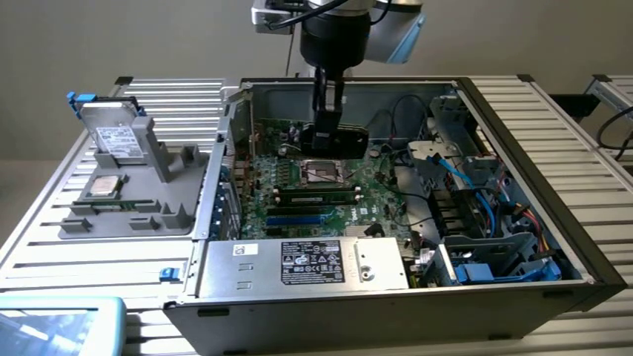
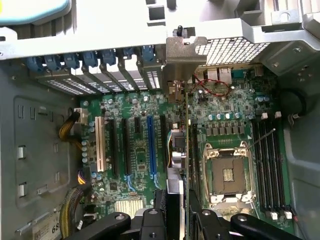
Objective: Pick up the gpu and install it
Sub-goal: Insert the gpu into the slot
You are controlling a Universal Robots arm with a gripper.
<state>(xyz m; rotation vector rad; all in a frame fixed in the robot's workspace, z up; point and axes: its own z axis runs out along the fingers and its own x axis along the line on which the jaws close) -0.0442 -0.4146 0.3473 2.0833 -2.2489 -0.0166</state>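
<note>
The gpu (image 1: pixel 350 141) hangs on edge above the motherboard (image 1: pixel 316 196) inside the open computer case (image 1: pixel 554 215), and my gripper (image 1: pixel 327 133) is shut on it from above. In the wrist view the gpu (image 2: pixel 186 131) shows as a thin green edge running between my gripper (image 2: pixel 181 209) fingers, its silver bracket (image 2: pixel 182 55) up against the case's rear slot openings. The card sits over the board between the blue expansion slot (image 2: pixel 151 145) and the CPU socket (image 2: pixel 227 172). I cannot tell whether its lower edge touches a slot.
A grey parts tray (image 1: pixel 148 215) on the exterior view's left holds a silver hard drive (image 1: pixel 114 133), a processor (image 1: pixel 104 185) and a memory stick (image 1: pixel 107 205). The power supply (image 1: pixel 307 263) lies along the case's near side. Drive cages and blue cables (image 1: pixel 490 245) crowd the right side.
</note>
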